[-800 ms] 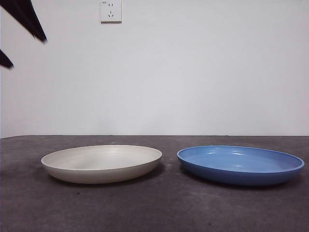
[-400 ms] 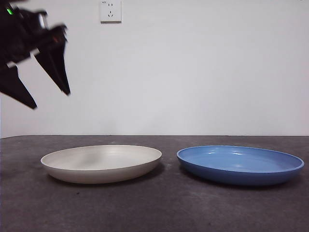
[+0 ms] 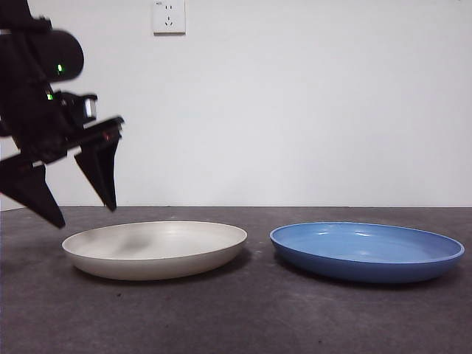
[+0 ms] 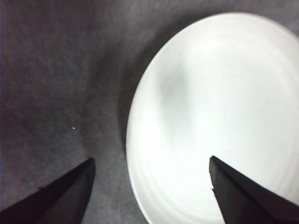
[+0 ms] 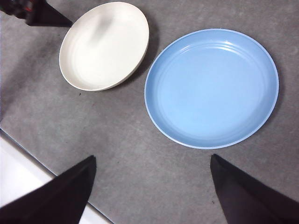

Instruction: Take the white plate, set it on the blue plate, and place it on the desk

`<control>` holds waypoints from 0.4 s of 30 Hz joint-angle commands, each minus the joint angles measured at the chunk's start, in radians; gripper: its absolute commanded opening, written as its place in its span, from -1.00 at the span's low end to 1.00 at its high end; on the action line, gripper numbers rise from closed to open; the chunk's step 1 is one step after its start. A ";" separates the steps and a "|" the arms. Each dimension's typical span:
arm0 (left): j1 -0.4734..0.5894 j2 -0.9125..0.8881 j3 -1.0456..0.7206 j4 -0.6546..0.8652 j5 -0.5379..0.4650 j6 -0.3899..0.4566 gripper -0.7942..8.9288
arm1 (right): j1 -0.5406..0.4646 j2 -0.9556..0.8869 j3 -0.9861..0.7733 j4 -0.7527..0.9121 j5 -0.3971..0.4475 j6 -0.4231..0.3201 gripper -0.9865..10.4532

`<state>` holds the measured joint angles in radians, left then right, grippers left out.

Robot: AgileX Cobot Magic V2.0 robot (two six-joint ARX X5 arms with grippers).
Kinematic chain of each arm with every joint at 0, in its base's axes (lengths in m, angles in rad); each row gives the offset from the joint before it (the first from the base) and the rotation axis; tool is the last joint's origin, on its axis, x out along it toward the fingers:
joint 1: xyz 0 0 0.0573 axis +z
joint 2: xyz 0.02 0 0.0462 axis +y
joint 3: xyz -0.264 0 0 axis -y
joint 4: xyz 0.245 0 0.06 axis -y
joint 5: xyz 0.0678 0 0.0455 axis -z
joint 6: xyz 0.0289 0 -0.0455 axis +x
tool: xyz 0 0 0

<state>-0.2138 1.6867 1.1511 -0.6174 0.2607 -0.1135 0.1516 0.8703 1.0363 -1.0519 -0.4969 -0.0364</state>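
Observation:
The white plate (image 3: 155, 248) lies on the desk (image 3: 243, 317) at the left, with the blue plate (image 3: 366, 251) beside it on the right, a small gap between them. My left gripper (image 3: 82, 212) hangs open just above the white plate's left rim, one jaw over the plate and one outside it. The left wrist view shows the white plate (image 4: 219, 116) close below the left gripper (image 4: 152, 161), whose jaws straddle the rim. My right gripper (image 5: 152, 161) is open and high up, looking down on the white plate (image 5: 105, 44) and the blue plate (image 5: 211, 87).
A white wall with a socket (image 3: 169, 16) stands behind the desk. The right wrist view shows the desk's edge (image 5: 42, 170) with a white floor beyond. Bare desk (image 5: 140, 177) lies in front of both plates.
My left gripper has come down from the upper left corner to just above the white plate's left rim. Neither plate has moved.

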 commanded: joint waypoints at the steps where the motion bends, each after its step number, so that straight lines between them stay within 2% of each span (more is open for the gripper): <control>1: -0.005 0.048 0.021 0.010 0.000 0.016 -0.08 | 0.004 0.004 0.019 0.003 0.000 0.006 -0.14; 9: -0.010 0.098 0.021 0.011 0.000 0.016 -0.09 | 0.004 0.004 0.019 0.003 0.000 0.006 -0.14; 12: -0.010 0.114 0.021 0.002 0.000 0.016 -0.25 | 0.004 0.004 0.019 0.003 0.000 0.006 -0.14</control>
<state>-0.2211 1.7729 1.1534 -0.6113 0.2607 -0.1135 0.1516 0.8703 1.0363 -1.0519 -0.4969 -0.0368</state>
